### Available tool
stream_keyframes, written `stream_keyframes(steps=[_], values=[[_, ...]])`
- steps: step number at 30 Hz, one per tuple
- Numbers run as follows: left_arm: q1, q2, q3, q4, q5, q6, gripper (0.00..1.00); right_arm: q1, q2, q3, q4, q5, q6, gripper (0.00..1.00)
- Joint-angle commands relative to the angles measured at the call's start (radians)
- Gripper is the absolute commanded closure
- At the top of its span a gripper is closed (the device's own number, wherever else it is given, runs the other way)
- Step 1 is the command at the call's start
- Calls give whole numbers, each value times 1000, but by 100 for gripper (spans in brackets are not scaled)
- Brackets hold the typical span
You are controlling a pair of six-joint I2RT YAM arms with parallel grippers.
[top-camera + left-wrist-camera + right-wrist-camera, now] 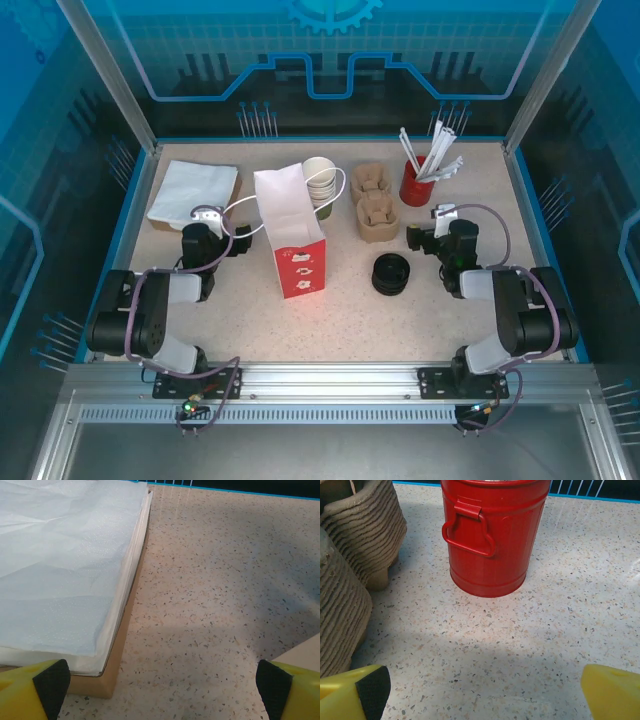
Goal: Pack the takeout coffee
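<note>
Packing is not yet getting under way: the left fingers (35,687) and right fingers (612,692) are hanging spread and empty. The next move is probably calling for a reach to the cup stack (318,178) beside the bag (290,230).

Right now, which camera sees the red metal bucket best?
The right wrist view: the red metal bucket is close, handle clear, top cut off. The top external view shows it whole but small, holding white sticks.
</note>
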Motion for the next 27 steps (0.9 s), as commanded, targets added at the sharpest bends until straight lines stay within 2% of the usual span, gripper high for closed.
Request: stream_keyframes(steps=[1,27], values=[[-7,10,24,24,-4,20,1,9,-9,7,35,-6,-14,0],[8,2,2,54,-21,-10,1,6,-10,3,40,-12,-14,0]])
